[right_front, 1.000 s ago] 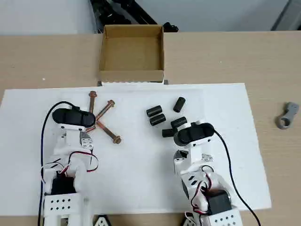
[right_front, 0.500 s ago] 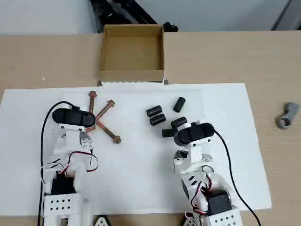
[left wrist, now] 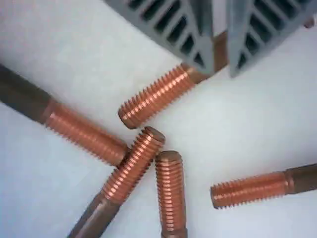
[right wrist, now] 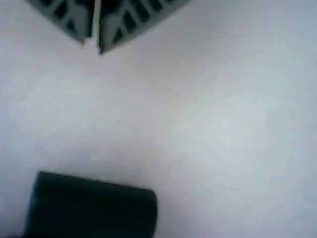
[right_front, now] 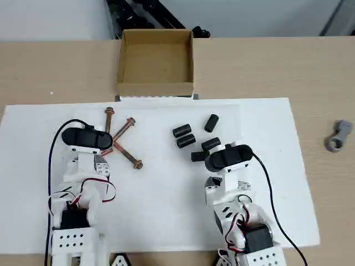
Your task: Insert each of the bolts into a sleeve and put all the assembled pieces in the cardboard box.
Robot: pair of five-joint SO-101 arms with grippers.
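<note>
Several copper bolts [right_front: 125,128] lie fanned on the white sheet, at the tip of my left arm [right_front: 84,138]. My left gripper [left wrist: 221,73] hovers low over one bolt [left wrist: 156,96], its jaws shut to a narrow slit with nothing held. Other bolts [left wrist: 168,191] lie close by with their threaded ends together. Several black sleeves [right_front: 186,141] lie scattered right of centre, just beyond my right arm [right_front: 228,157]. My right gripper [right wrist: 94,45] is shut and empty over bare sheet, a short way from one sleeve [right wrist: 91,208]. The cardboard box [right_front: 156,87] stands open beyond the sheet.
The white sheet [right_front: 166,194] covers most of the wooden table. A small grey part [right_front: 338,136] lies on the bare wood at the far right. Dark equipment [right_front: 138,14] sits behind the box.
</note>
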